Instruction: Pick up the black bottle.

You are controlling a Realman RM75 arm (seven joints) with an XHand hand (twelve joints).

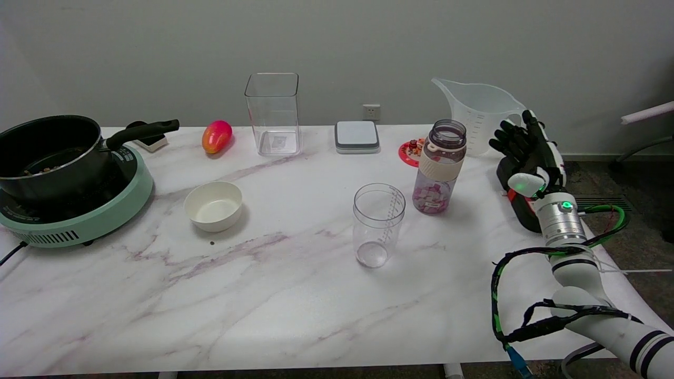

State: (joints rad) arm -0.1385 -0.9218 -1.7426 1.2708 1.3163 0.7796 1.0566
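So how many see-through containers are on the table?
4. A tall square box at the back, a jug at the back right, a cup in the middle, and a bottle with pink bits beside it. None seem hidden.

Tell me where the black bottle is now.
In the head view, the black bottle lies at the table's right edge, mostly hidden behind the right hand.

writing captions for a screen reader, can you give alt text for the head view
The robot's right hand, fingers spread and holding nothing, hovers over a black bottle lying at the right edge of a marble table. Left of it stand an open purple bottle and a clear cup, with a measuring jug behind.
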